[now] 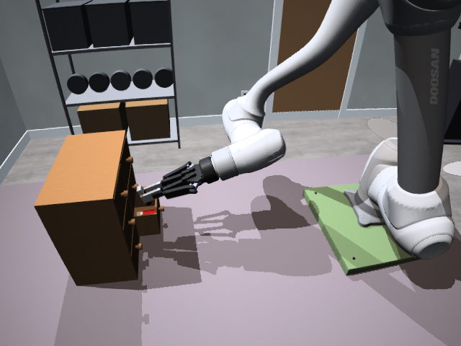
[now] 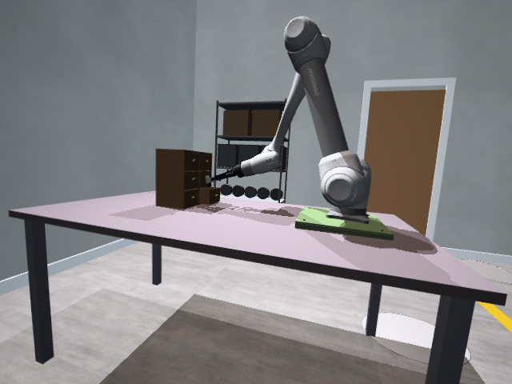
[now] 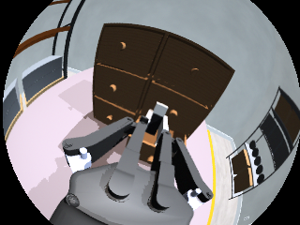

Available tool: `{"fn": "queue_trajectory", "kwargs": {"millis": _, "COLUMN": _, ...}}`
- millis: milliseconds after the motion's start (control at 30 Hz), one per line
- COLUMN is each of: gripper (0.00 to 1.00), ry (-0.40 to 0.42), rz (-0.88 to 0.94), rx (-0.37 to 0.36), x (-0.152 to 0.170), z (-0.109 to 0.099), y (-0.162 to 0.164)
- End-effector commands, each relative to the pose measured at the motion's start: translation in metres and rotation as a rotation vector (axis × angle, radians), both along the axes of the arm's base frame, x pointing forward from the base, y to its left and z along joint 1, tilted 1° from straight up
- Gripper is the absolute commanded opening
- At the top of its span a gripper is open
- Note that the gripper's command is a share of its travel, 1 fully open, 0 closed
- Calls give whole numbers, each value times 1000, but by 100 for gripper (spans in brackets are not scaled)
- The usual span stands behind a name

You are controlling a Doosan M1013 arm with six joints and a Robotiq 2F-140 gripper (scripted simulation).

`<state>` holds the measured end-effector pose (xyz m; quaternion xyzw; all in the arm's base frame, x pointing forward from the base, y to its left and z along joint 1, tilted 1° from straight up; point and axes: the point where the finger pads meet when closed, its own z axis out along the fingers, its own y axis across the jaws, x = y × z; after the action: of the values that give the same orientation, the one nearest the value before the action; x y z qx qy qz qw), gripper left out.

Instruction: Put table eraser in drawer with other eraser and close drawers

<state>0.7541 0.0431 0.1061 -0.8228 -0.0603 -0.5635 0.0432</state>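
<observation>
The small wooden chest stands at the left of the table, with two columns of knobbed drawers. One lower drawer is pulled out, and a red and white eraser lies in it. My gripper is shut on a small pale grey eraser and holds it just above the open drawer, close to the chest's front. In the wrist view the held eraser sits at my fingertips in front of the drawer fronts. In the exterior view the open drawer juts out under my gripper.
The other drawers look pushed in. My arm's green base plate lies at the right of the table. A metal shelf with boxes and dark discs stands behind the table, off it.
</observation>
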Motion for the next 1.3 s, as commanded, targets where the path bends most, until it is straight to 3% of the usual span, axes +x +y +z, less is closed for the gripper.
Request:
{"fn": "queue_trajectory", "kwargs": {"millis": 0, "gripper": 11, "ry": 0, "rz": 0, "rx": 0, "x": 3, "z": 0, "y": 0}}
{"fn": "queue_trajectory", "kwargs": {"millis": 1033, "gripper": 11, "ry": 0, "rz": 0, "rx": 0, "x": 5, "z": 0, "y": 1}}
{"fn": "queue_trajectory", "kwargs": {"millis": 1267, "gripper": 21, "ry": 0, "rz": 0, "rx": 0, "x": 5, "z": 0, "y": 1}}
